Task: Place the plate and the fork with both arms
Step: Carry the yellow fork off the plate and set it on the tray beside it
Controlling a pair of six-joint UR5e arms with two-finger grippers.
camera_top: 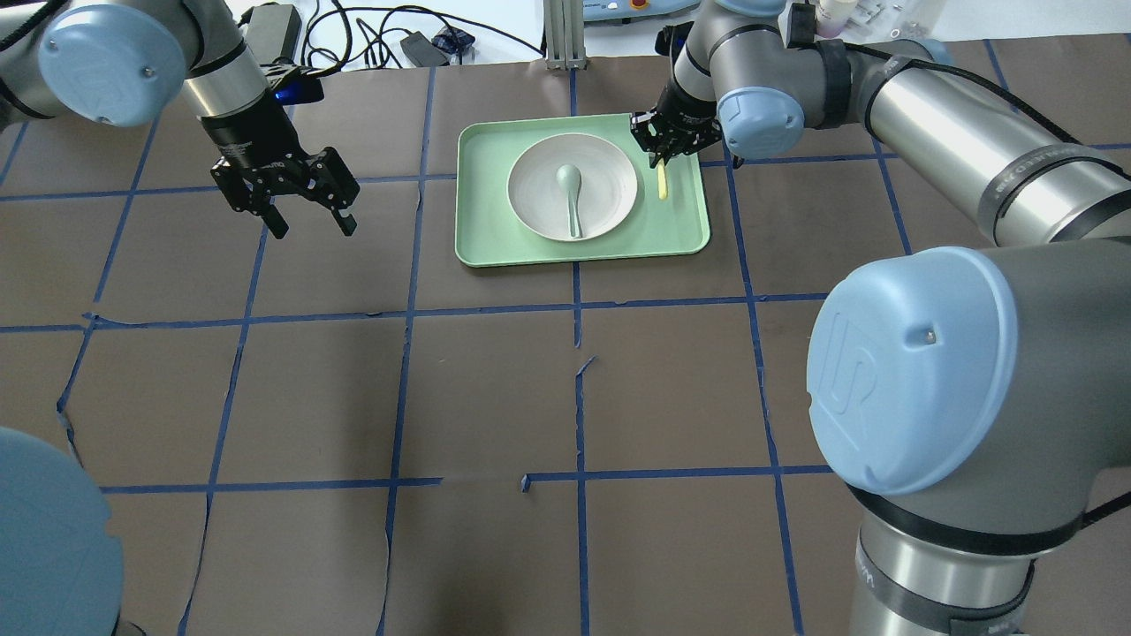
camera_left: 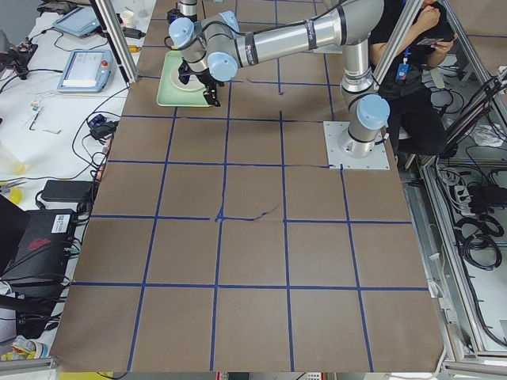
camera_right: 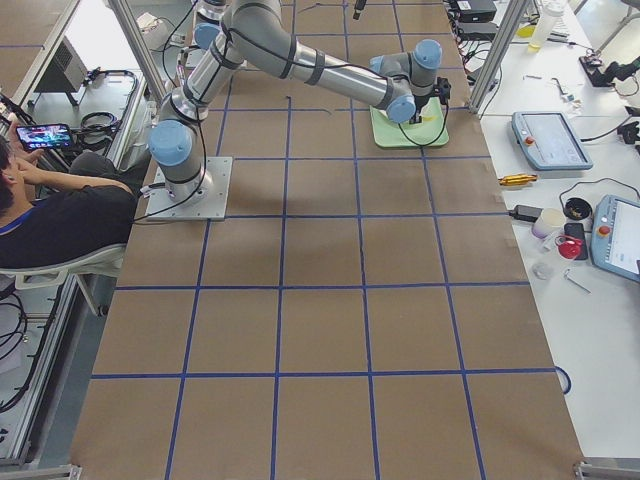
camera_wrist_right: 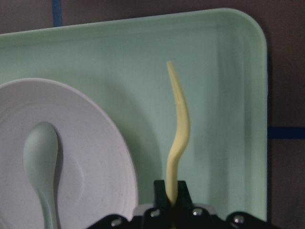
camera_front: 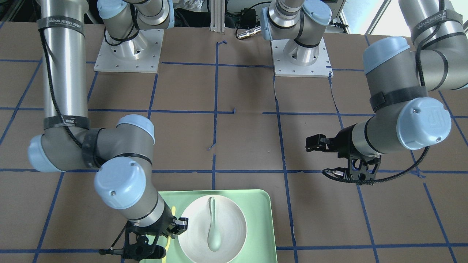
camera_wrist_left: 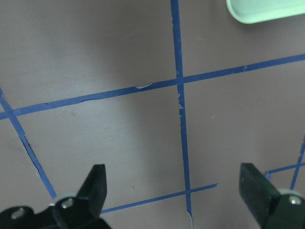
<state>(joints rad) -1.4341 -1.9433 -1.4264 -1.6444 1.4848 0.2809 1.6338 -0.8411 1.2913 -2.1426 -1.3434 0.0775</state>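
The off-white plate [camera_top: 610, 190] sits in the middle of the pale-green tray [camera_top: 477, 238], with a grey-green spoon [camera_top: 573, 190] lying in it. The pale-yellow fork [camera_top: 661, 181] is over the tray floor just right of the plate. My right gripper [camera_top: 669, 148] is shut on the fork's handle end; in the right wrist view the fork [camera_wrist_right: 177, 124] runs out from the gripper [camera_wrist_right: 171, 191], next to the plate [camera_wrist_right: 95, 157]. I cannot tell whether the fork touches the tray. My left gripper [camera_top: 314, 228] is open and empty, above bare table left of the tray.
The brown table carries a grid of blue tape lines [camera_top: 402, 309]. The left wrist view shows the gripper [camera_wrist_left: 174, 186] wide open over the tape, with a tray corner [camera_wrist_left: 267, 9] at the top right. Both arm bases [camera_front: 299, 54] stand at the robot's edge.
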